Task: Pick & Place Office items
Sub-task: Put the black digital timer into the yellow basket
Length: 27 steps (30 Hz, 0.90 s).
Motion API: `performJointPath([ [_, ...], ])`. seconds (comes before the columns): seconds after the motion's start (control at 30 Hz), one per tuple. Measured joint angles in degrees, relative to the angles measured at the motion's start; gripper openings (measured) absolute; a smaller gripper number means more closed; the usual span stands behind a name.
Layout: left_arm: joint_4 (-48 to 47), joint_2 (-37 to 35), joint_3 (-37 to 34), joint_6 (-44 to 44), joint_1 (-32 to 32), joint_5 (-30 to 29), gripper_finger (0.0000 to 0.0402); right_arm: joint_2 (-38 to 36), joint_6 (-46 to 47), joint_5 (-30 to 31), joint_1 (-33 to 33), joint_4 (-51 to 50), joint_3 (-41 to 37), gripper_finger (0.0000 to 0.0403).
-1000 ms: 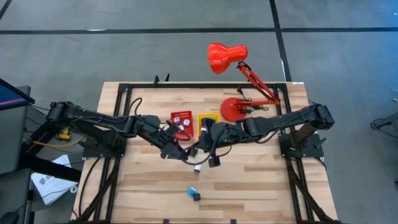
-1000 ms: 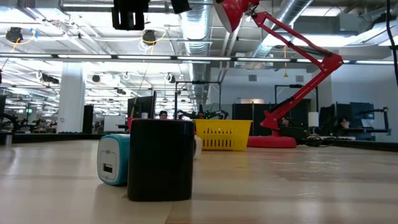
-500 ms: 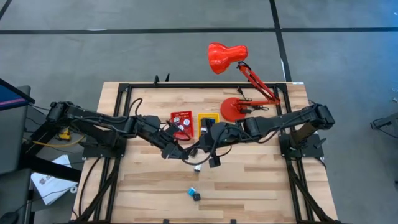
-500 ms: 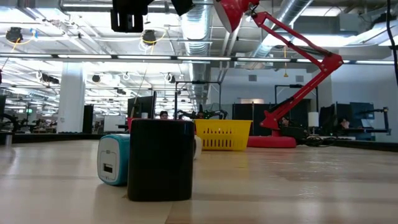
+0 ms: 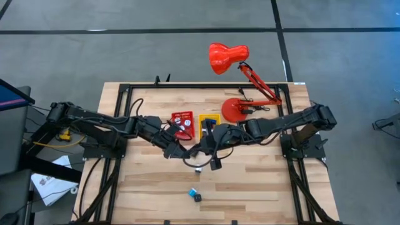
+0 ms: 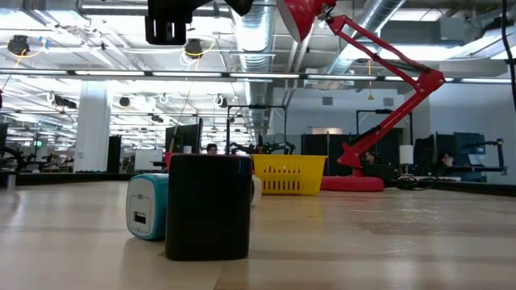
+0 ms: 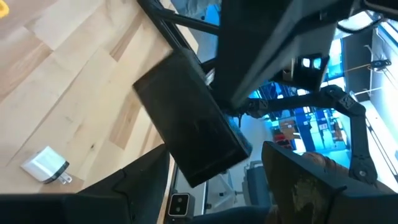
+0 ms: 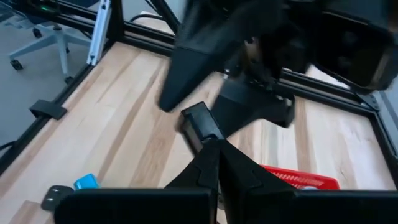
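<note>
Both arms meet above the table's middle. A flat black office item (image 7: 186, 118) hangs in the air between them. My left gripper (image 5: 185, 152) has the item's near end between its spread fingers. My right gripper (image 8: 214, 149) is shut at the item's other part (image 8: 199, 124). A white plug (image 5: 198, 167) lies on the wood right below them. A light blue piece (image 5: 193, 193) and a black piece (image 5: 197, 197) lie side by side nearer the front edge. My left gripper has the flat black item's near end (image 7: 214, 165) between its two fingers (image 7: 146, 180), one at each narrow edge. The fingers come nearly level from the table's left. The item is clear of the table. My right gripper pinches the item (image 8: 205, 138) at its fingertips, slanting down from the table's right; its own fingers hide the place of contact.
A red bin (image 5: 182, 125) and a yellow bin (image 5: 209, 124) stand just behind the grippers. The red desk lamp has its base (image 5: 236, 110) at the back right. A black frame (image 5: 125, 100) runs along the table's edges. Bare wood (image 5: 250, 181) lies at the front.
</note>
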Motion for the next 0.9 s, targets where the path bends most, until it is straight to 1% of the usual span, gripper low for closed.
performJointPath([
  [0.33, 0.5, 0.0, 0.0, 0.2, 1.1, -0.2, 0.025, 0.0, 0.0, -0.4, 0.1, -0.3, 0.0, 0.0],
  [0.43, 0.4, 0.0, 0.0, 0.2, 1.0, 0.9, 0.0245, 0.0, 0.0, -0.4, 0.1, -0.3, 0.0, 0.0],
  [0.9, -0.4, 0.0, 0.0, 0.2, 0.9, 1.4, 0.0184, 0.0, 0.0, -0.2, 0.1, -0.2, 0.0, 0.0],
])
